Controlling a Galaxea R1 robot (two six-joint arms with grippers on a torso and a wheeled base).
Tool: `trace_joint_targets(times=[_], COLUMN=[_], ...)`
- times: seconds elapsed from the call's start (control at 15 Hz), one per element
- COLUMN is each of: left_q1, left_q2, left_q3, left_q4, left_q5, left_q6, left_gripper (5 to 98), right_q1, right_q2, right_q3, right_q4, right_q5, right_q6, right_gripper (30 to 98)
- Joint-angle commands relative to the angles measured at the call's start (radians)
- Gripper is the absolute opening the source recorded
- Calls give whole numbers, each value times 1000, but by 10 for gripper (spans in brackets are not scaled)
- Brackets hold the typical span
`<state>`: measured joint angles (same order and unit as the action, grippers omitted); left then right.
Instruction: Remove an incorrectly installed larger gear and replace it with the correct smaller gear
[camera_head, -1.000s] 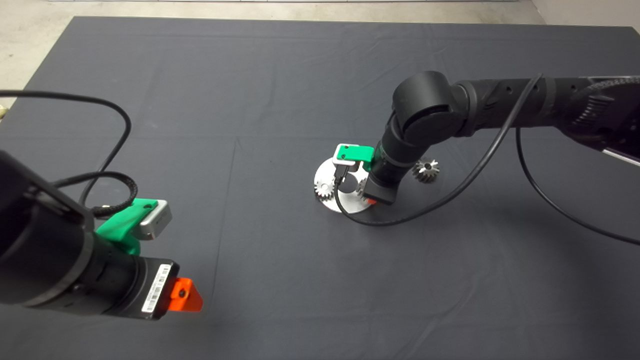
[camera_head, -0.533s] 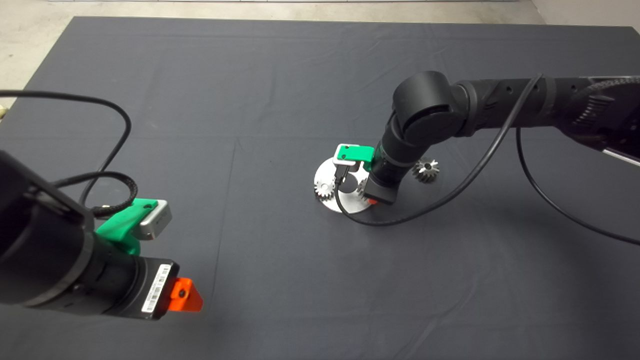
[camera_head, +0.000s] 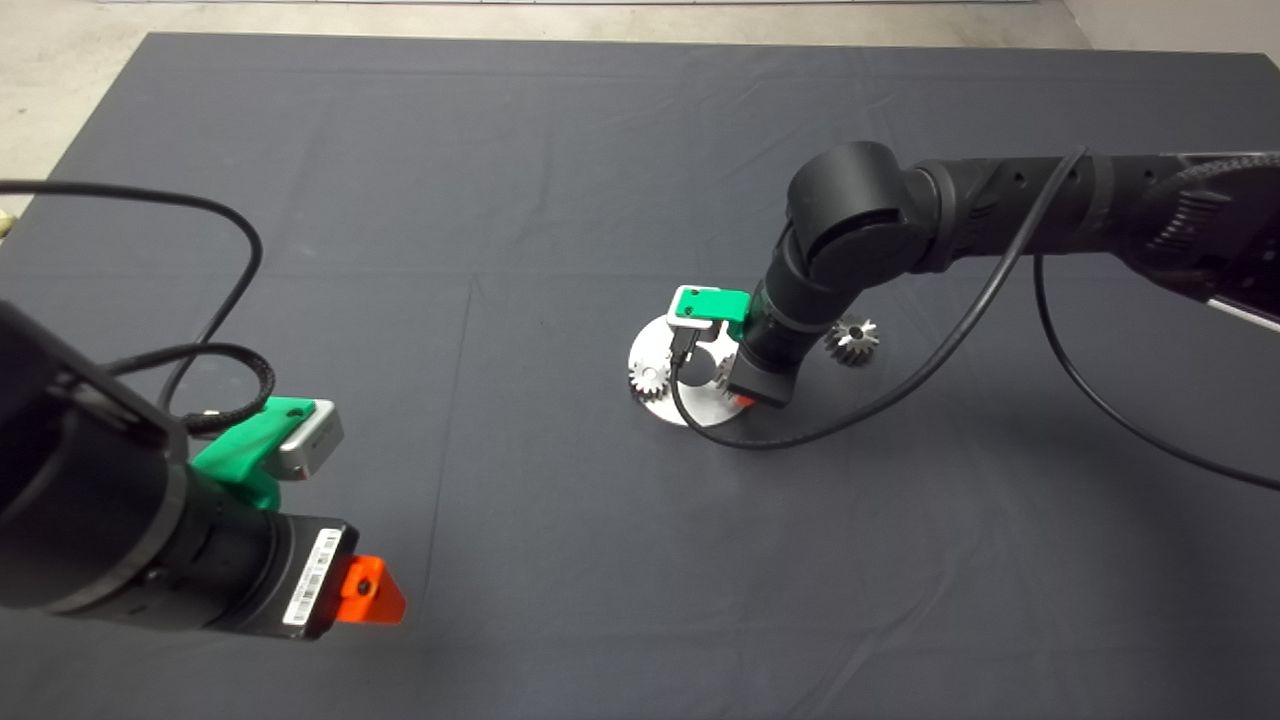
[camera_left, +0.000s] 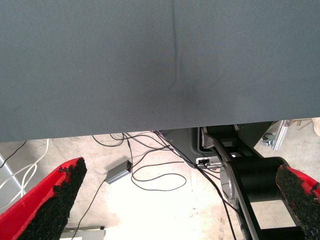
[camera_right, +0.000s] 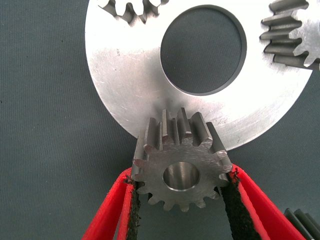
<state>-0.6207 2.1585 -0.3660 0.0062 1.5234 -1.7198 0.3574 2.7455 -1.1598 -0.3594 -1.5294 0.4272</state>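
Barely shifted from earlier overhead, right gripper (camera_head: 741, 398) sat over the plate (camera_head: 655, 345), larger gear (camera_head: 852, 340) discarded beside; left gripper (camera_left: 175, 200) idled open; right wrist showed me smaller gear (camera_right: 181, 167) clamped at plate edge, needing squarer seating.

Right hand (camera_right: 178, 200) clamped, reaching down mid-mat; left hand (camera_left: 175, 200) spread, parked lower left.
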Motion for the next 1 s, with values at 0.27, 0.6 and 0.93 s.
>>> trace_joint_targets(times=[0.27, 0.6, 0.93], left_q1=[-5, -5, -5], left_q2=[-1, -2, -2], left_q3=[13, 13, 13], left_q4=[-18, -18, -18], left_q5=[8, 9, 8], left_q6=[-6, -6, -6], left_gripper=[979, 979, 979], right_q1=[25, 20, 20], right_q2=[-20, -19, -6], right_q3=[0, 0, 0], right_q4=[-32, -32, -32], right_q5=[-129, -129, -129], right_q6=[-4, -4, -2], right_gripper=[387, 387, 387])
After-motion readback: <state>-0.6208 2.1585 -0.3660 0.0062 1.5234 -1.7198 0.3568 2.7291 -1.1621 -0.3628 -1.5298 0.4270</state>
